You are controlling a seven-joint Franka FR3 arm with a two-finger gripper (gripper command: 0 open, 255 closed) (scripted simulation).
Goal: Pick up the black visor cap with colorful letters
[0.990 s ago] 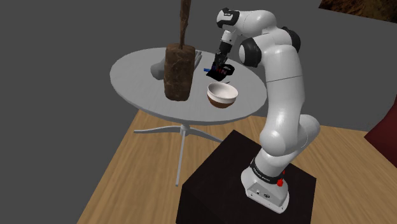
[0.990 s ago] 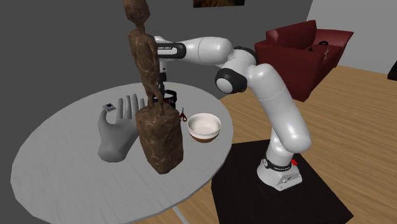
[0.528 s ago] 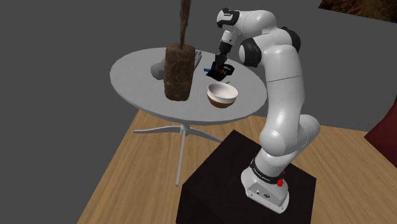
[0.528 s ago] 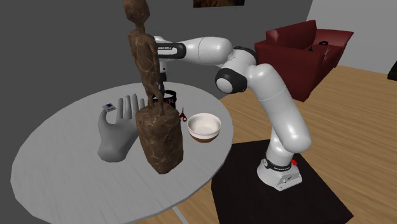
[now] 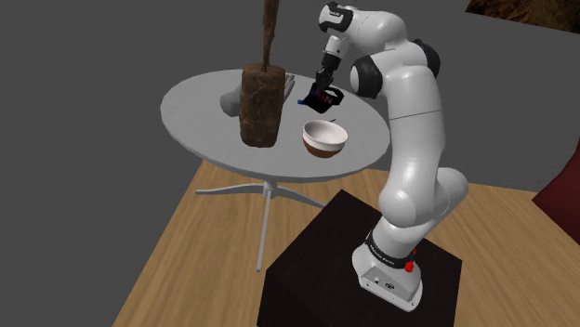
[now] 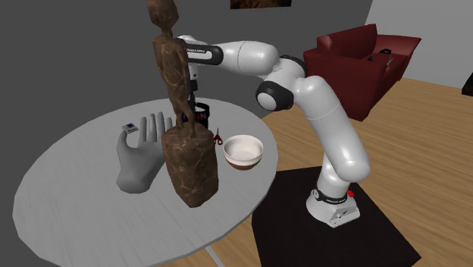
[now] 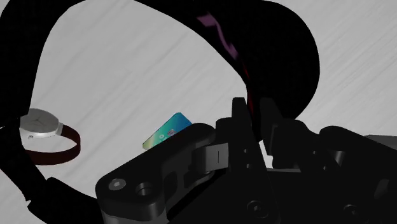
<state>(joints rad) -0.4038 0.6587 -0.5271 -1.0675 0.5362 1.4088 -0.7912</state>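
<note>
Black on black is seen in the wrist view: the gripper (image 7: 253,125) is clenched on the thin band of the black visor cap (image 7: 280,63), just beside the brim, where a purple-red part of the lettering is visible. The cap is thus held between the two fingers, over the grey round table (image 5: 204,102). In the shoulder view it hangs at the far side of the table, behind the white bowl (image 5: 324,138) and near the tall wooden statue (image 5: 261,102). It seems to be raised a little off the surface, but this cannot be told for certain.

The step in hand is judged to be the lift. It is done well if the hand is moved straight upward and slowly, and the fingers are not loosened, because only a narrow strip is gripped and the wide brim may swing or slip. Through the loop of the band a wristwatch (image 7: 39,126) and a small colourful card (image 7: 168,130) are seen on the table. Sideways motion should be avoided until the loop is well above them and away from the statue.
</note>
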